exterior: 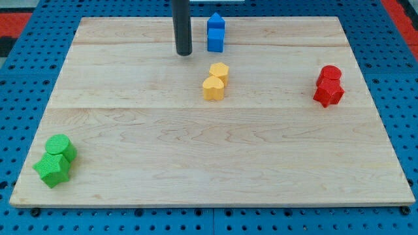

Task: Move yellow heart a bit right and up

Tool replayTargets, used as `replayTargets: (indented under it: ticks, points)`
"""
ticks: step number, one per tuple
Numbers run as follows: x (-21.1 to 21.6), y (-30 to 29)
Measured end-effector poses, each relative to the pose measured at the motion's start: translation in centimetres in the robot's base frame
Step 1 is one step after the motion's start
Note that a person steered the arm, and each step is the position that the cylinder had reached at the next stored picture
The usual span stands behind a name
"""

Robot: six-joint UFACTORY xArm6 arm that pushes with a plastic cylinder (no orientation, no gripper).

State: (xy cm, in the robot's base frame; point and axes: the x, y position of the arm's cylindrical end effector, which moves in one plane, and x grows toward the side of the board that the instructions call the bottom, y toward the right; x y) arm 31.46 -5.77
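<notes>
Standing where, that rod? (Desk)

Near the tabletop's (117, 130) top edge, a little left of the middle. My tip (183, 53) rests just left of two blue blocks (216, 32) and up-left of the yellow heart (212, 89), apart from both. (Photographer)

And the tool's state? (Desk)

It is a plain rod, with nothing to spread, press together or pinch. It touches no block. (Photographer)

Where is the heart? (Desk)

Just above the tabletop's centre, touching a second yellow block (220, 70) at its upper right. (Photographer)

Why does that matter? (Desk)

A push right and up likely needs my tip at the heart's lower left, so it looks wrongly placed for now. The neighbour sits in that path and may be shoved along. Red blocks (329, 85) near the right edge and green ones (56, 158) by the bottom-left corner are well clear. (Photographer)
</notes>
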Motion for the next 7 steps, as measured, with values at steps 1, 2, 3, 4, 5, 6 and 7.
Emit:
replayTargets:
  ticks: [1, 2, 3, 4, 5, 6, 7]
  points:
    - [3.8, -0.8]
    - [6.7, 0.1]
    - [10.2, 2.9]
    - [12.0, 6.7]
    - [12.1, 9.4]
    - [11.8, 13.3]
    - [10.1, 14.0]
